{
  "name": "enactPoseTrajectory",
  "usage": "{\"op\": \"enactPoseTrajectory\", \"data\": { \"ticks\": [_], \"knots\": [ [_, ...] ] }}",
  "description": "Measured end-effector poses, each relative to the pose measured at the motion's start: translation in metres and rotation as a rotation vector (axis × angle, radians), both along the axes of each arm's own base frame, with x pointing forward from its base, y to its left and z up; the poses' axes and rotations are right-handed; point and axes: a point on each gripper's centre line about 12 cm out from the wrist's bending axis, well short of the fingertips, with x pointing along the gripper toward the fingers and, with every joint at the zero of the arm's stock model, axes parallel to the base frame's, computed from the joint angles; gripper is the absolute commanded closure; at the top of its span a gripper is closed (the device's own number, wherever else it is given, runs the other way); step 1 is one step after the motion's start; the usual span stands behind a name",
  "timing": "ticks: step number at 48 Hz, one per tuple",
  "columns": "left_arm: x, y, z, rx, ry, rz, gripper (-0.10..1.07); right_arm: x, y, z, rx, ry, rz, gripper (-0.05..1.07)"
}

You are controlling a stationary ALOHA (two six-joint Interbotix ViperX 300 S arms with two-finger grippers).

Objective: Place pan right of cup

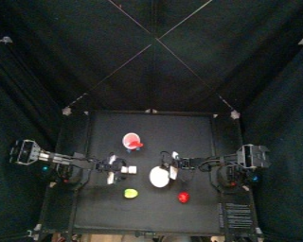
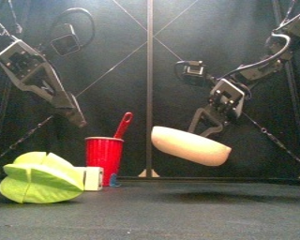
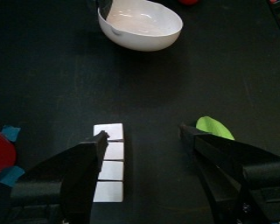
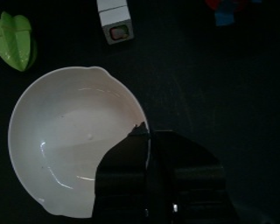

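The pan (image 2: pixel 190 145) is a smooth white bowl, tilted and lifted off the desk (image 2: pixel 178 211), right of the red cup (image 2: pixel 104 155). My right hand (image 2: pixel 205 125) is clamped on its rim, apparently one finger inside. My left hand (image 3: pixel 143 162) hangs with fingers apart, empty.

green leaf (image 2: pixel 40 176), white block (image 3: pixel 108 162) — black table (image 1: pixel 103 132)

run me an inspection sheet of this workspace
surface: black table, nothing spilled that shows
job's things: pan tilted and apparently off the table, to the right of the cup in the front view; cup upright
clutter: green leaf-shaped piece, white block, small red piece
grippers: right gripper shut on the pan's rim; left gripper open above the white block
cables: nothing seen on the surface
surroundings: black curtains all round
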Motion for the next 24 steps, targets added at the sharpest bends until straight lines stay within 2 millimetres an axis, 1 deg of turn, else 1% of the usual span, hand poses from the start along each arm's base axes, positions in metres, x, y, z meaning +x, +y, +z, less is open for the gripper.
{"op": "enactPoseTrajectory", "data": {
  "ticks": [6,12,17,24],
  "knots": [
    [0.000,0.000,0.000,0.000,0.000,0.000,0.00,-0.001,-0.001,-0.001,0.008,0.002,-0.009,0.62],
    [0.000,0.000,0.000,0.000,0.000,0.000,0.00,-0.003,-0.006,0.002,0.023,-0.008,-0.041,0.62],
    [0.000,0.000,0.000,0.000,0.000,0.002,0.00,-0.008,-0.015,0.005,0.059,-0.022,-0.106,0.62],
    [0.000,0.000,0.000,0.000,0.000,0.000,0.00,-0.020,-0.035,0.004,0.116,-0.028,-0.224,0.62]
  ]
}}
